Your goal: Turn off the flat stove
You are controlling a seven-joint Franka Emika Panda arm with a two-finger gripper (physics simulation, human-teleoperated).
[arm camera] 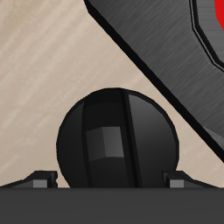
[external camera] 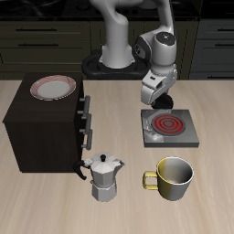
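Observation:
The flat stove (external camera: 174, 132) is a grey square plate near the middle of the table, and its round coil burner (external camera: 168, 122) glows red. My gripper (external camera: 152, 101) hangs low over the stove's back corner, beside the burner, and partly hides the knob in the exterior view. In the wrist view the black round knob (arm camera: 115, 136) fills the space just below my gripper (arm camera: 112, 180). One fingertip (arm camera: 42, 180) shows on each side of the knob, set wide apart, so the jaws stand open. The grey plate (arm camera: 166, 52) and a red edge of the burner (arm camera: 215, 12) show beyond the knob.
A big dark-brown box (external camera: 41, 128) with side knobs stands beside the stove, with a red-rimmed plate (external camera: 52, 88) on top. A metal moka pot (external camera: 105, 175) and a yellow mug (external camera: 174, 178) stand nearer the table's front edge.

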